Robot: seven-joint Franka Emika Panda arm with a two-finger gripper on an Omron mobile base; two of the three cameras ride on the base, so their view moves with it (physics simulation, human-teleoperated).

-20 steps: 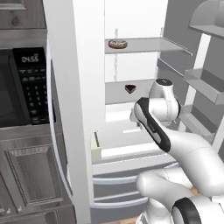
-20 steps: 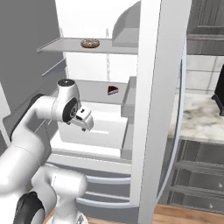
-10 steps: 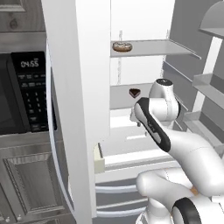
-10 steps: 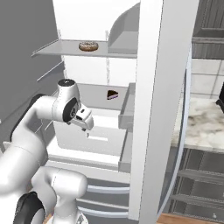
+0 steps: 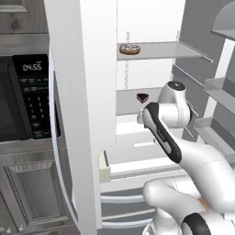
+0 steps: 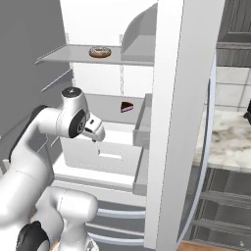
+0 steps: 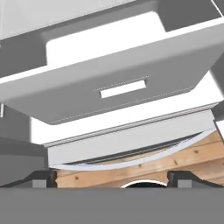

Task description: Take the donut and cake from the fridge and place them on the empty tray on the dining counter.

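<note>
- The fridge (image 5: pixel 87 82) stands open; the donut (image 5: pixel 129 48) lies on the upper shelf, upper middle of the left base view, and the cake (image 5: pixel 142 97) sits on the shelf below, just left of the arm's wrist
- In the right base view the gripper (image 6: pixel 96 134) hangs at centre left, pointing downward at the white drawer (image 6: pixel 105 152); the cake (image 6: pixel 127 107) lies up and to the right of it, the donut (image 6: pixel 100 51) higher still, near the top
- The hand view looks down on that drawer's front and the wood floor (image 7: pixel 183 155), so both pastries lie above and behind the fingers' line; the fingertips (image 7: pixel 41 179) stand wide apart at the lower corners, holding nothing
- Likely next: raise and tilt the hand up toward a shelf; the cake is the nearer target
- In the way: the shelf edges and the door bins (image 5: pixel 222 87) at the right of the left base view; the microwave (image 5: pixel 25 96) is well clear at left
</note>
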